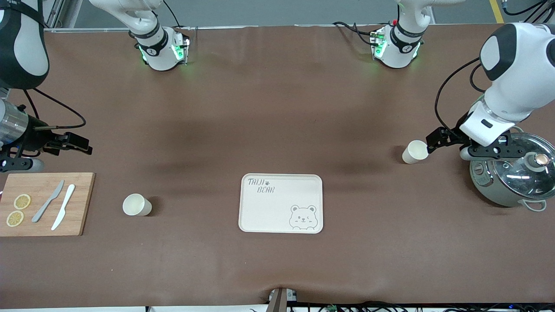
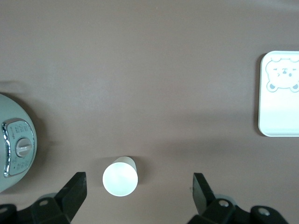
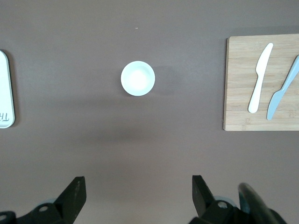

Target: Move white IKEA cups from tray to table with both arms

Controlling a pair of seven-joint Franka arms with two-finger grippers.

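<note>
Two white IKEA cups stand upright on the brown table, one (image 1: 415, 151) toward the left arm's end and one (image 1: 136, 204) toward the right arm's end. The cream bear-print tray (image 1: 281, 203) lies between them, with nothing on it. My left gripper (image 1: 435, 141) hangs open over the first cup; in the left wrist view that cup (image 2: 120, 176) shows between the spread fingers (image 2: 74, 186), untouched. My right gripper (image 1: 78, 145) hangs open over bare table by the cutting board; its wrist view shows the other cup (image 3: 138, 78) well clear of the gripper (image 3: 138, 189).
A green cooker with a glass lid (image 1: 511, 173) stands right beside the left gripper. A wooden cutting board (image 1: 82, 203) with two lemon slices (image 1: 21, 201) and two knives (image 1: 63, 206) lies at the right arm's end. Both arm bases (image 1: 160, 47) stand along the table's back edge.
</note>
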